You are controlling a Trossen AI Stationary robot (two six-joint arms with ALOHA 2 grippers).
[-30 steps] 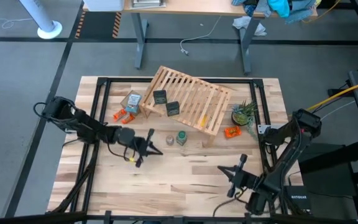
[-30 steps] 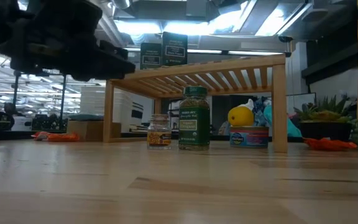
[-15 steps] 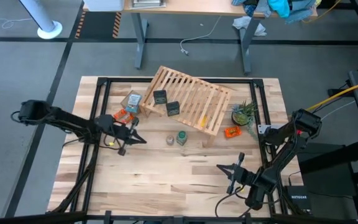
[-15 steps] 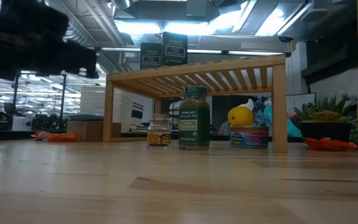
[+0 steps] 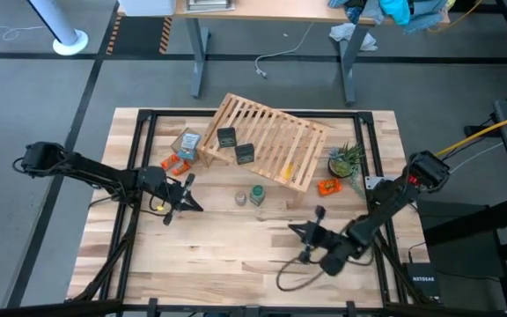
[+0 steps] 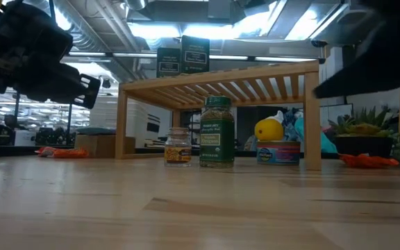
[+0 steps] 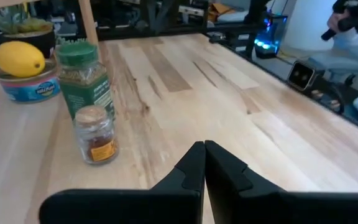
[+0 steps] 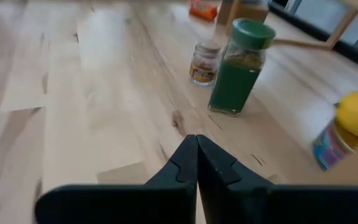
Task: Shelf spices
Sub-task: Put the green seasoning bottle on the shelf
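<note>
The slatted wooden shelf (image 5: 267,145) sits tilted toward the back of the desk (image 5: 236,246), and everything else can be placed from it. Two dark squarish jars (image 5: 235,145) already stand on top of its bars, side by side near one end; from table height they show up above the shelf's top edge (image 6: 183,55). In front of the shelf, down on the desk, the green round jar (image 5: 257,195) stands upright with the tiny clear glass jar (image 5: 240,199) just beside it, apart from each other and from the shelf's legs.

The left tool (image 5: 188,193) hovers out in front of the shelf, off to the glass jar's side, its fingers pressed together on nothing. The right tool (image 5: 296,231) is closer to the shelf, though nearer the desk's front edge, its fingers likewise pressed together and empty.

Under the shelf a lemon (image 6: 269,130) rests on a small tin (image 6: 278,152). A tan cardboard box (image 5: 186,143) lies just beside the shelf's end.
</note>
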